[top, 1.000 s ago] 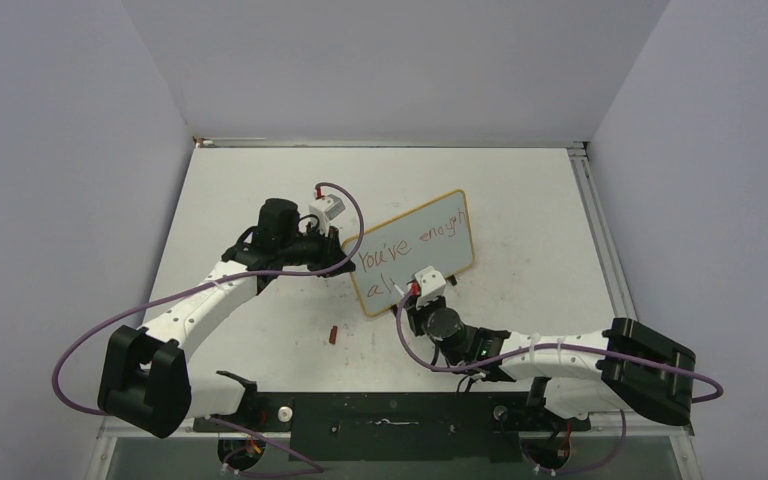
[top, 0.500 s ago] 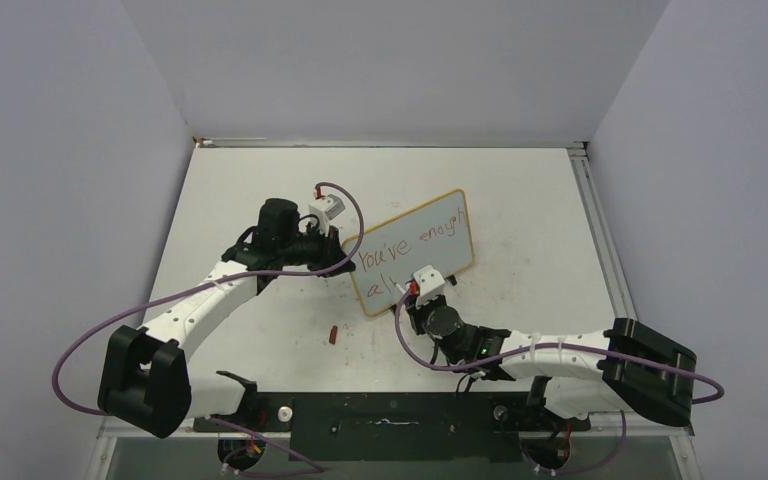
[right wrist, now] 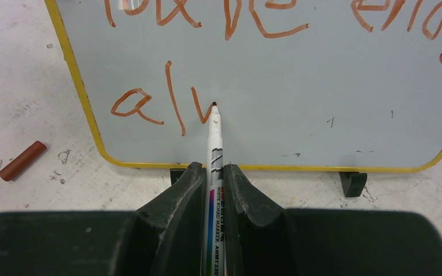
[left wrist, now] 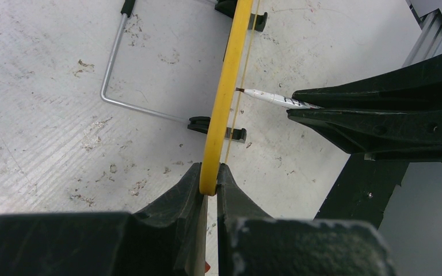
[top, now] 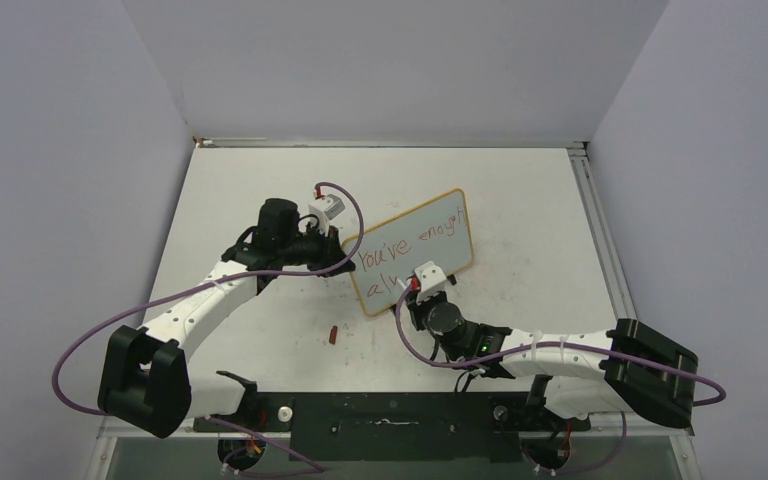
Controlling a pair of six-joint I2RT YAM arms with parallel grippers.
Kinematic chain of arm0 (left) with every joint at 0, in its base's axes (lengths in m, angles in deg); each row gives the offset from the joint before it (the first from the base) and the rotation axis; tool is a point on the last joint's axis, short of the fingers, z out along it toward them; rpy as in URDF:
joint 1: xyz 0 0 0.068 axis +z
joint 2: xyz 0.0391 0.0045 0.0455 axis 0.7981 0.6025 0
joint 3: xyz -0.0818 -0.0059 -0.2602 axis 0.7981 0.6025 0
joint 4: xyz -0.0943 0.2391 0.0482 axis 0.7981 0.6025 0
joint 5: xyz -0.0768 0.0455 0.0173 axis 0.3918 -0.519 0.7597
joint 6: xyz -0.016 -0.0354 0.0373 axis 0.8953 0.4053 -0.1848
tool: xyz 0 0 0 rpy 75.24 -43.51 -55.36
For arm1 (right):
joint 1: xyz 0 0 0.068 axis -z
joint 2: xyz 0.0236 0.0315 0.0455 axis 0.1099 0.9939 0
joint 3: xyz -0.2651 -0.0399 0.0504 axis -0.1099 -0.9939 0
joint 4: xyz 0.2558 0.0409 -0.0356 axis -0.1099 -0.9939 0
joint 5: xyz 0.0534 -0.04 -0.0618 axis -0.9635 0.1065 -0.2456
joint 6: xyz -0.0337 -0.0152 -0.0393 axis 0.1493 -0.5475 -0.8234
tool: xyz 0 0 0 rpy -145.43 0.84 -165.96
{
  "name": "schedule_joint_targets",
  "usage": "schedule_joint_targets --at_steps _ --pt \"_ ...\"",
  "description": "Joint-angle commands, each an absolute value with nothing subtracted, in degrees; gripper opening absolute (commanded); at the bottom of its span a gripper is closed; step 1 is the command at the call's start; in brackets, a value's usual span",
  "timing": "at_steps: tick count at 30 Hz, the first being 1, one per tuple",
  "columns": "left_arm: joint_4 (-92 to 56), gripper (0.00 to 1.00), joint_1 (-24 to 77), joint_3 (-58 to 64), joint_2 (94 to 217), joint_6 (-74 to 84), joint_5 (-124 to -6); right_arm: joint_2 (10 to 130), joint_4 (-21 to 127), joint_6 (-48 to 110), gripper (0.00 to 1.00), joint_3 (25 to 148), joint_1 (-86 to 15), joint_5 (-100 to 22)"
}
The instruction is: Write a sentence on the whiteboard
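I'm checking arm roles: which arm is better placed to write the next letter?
Right. The right fingers hold the marker, tip on the board beside the unfinished second line; the left fingers only clamp the board's rim.

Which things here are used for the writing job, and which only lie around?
In use: whiteboard, pinched at its rim by left gripper; red sentence; marker in right gripper, tip on the whiteboard.
Lying around: red cap on the table.
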State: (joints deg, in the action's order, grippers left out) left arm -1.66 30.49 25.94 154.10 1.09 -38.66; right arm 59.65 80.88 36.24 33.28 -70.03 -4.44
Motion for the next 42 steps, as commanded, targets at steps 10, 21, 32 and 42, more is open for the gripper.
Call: schedule_joint_targets --at_steps 10,21,32,42 --pt "2.3 0.0 30.5 24.9 153.9 0.2 -41.5 59.4 80.7 41.8 0.05 30.9 -69.3 -2.2" --pt "2.3 0.0 30.5 25.0 153.9 0.2 -41.6 60.4 82.4 37.0 0.05 34.7 -68.8 -1.9" --pt "2.3 0.0 30.5 24.9 153.7 0.2 -41.5 57.9 81.4 35.2 0.05 36.6 -68.7 -1.2" --pt "2.2 0.0 30.5 25.0 153.8 0.2 -41.5 53.6 80.3 36.8 0.05 34.0 -69.3 -0.1"
